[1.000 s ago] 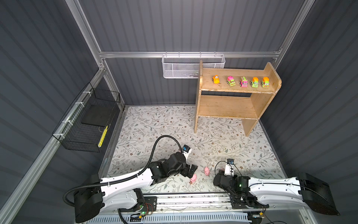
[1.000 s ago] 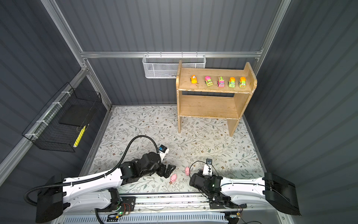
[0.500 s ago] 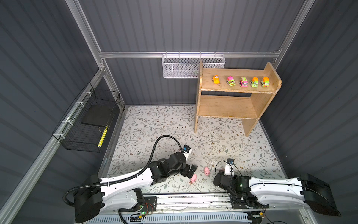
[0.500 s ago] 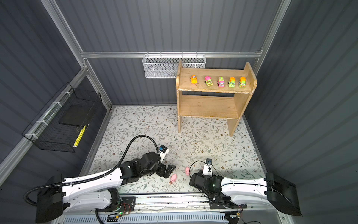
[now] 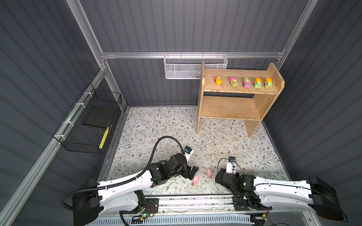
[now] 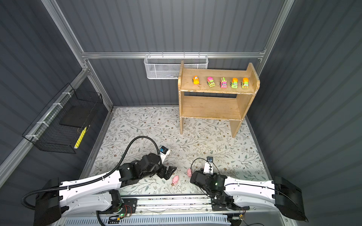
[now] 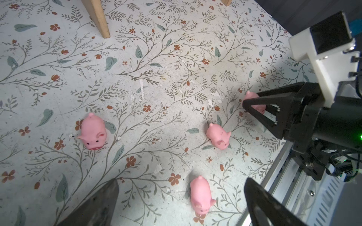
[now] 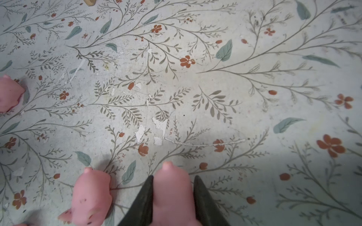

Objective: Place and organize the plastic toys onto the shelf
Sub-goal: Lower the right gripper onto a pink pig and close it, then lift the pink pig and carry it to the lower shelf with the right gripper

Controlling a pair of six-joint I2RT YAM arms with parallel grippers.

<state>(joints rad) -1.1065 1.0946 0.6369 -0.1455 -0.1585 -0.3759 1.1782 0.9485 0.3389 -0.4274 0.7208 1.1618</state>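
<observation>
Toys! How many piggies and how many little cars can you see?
Pigs: 3 on the floor, 1 in the right hand
Cars: 5 on the shelf
Total: 9

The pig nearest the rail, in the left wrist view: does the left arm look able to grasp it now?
Probably yes. The left hand is open and this pig lies on the mat between its fingers; the neighbouring pig and the right hand, shut on another pig, stand apart.
</observation>
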